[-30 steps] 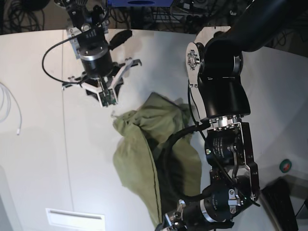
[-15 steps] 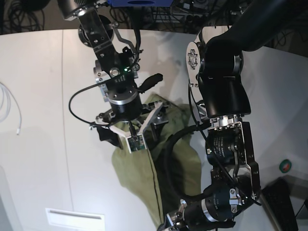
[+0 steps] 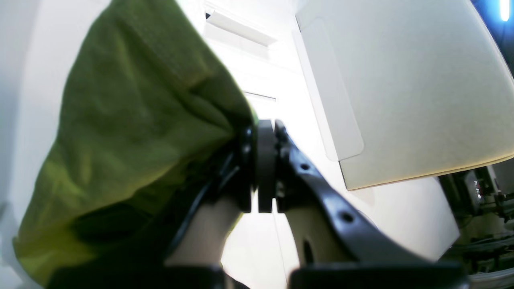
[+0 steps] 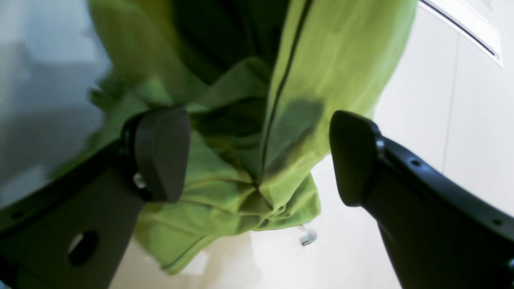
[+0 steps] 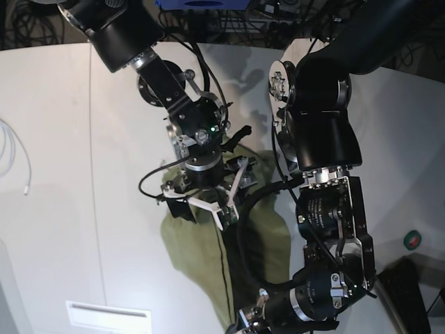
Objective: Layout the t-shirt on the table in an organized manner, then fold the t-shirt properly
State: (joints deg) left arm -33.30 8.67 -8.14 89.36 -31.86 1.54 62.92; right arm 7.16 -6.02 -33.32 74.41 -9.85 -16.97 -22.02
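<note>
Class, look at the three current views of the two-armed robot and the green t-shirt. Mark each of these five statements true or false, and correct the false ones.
1. The left gripper is shut on the t-shirt. True.
2. The right gripper is closed tight on the cloth. False: its jaws stand wide open around bunched fabric.
3. The t-shirt lies flat and neatly spread on the table. False: it is bunched and partly lifted.
4. A white cable lies at the table's edge in the base view. True.
5. The t-shirt is red. False: it is olive green.
</note>
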